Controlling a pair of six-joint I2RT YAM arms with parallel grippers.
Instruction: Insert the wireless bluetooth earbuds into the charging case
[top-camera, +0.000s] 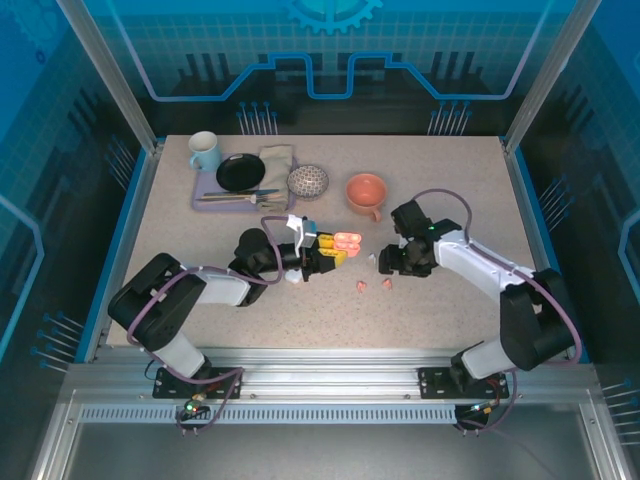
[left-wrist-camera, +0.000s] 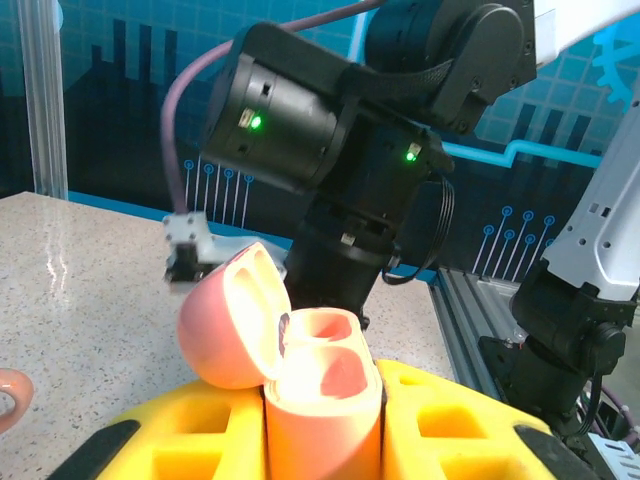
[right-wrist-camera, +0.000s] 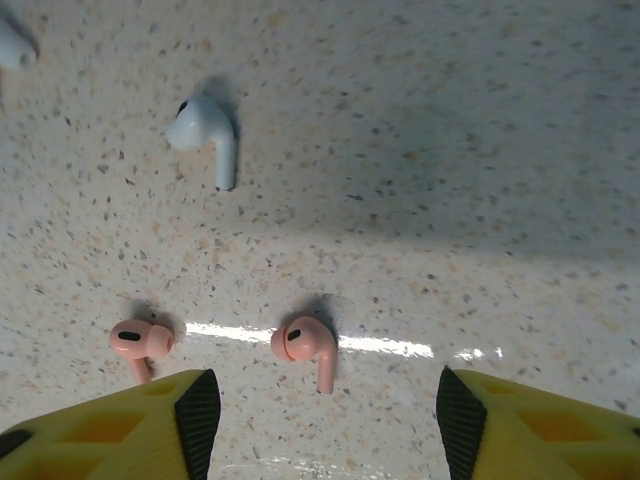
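Yellow-fingered left gripper (top-camera: 333, 250) is clamped on the salmon-pink charging case (left-wrist-camera: 322, 400), lid hinged open; right gripper (right-wrist-camera: 328, 420) hangs wide open, empty, above the table (right-wrist-camera: 480, 150). Nearest salmon-pink earbud (right-wrist-camera: 305, 345) lies flat there, stem pointing toward the gripper, long axis crossing the closing line. Risk: pinched on its rounded head, it may squirt sideways.

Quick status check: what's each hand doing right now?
Left hand: closed on the open salmon-pink pebble-shaped charging case.
Right hand: open, holding nothing.
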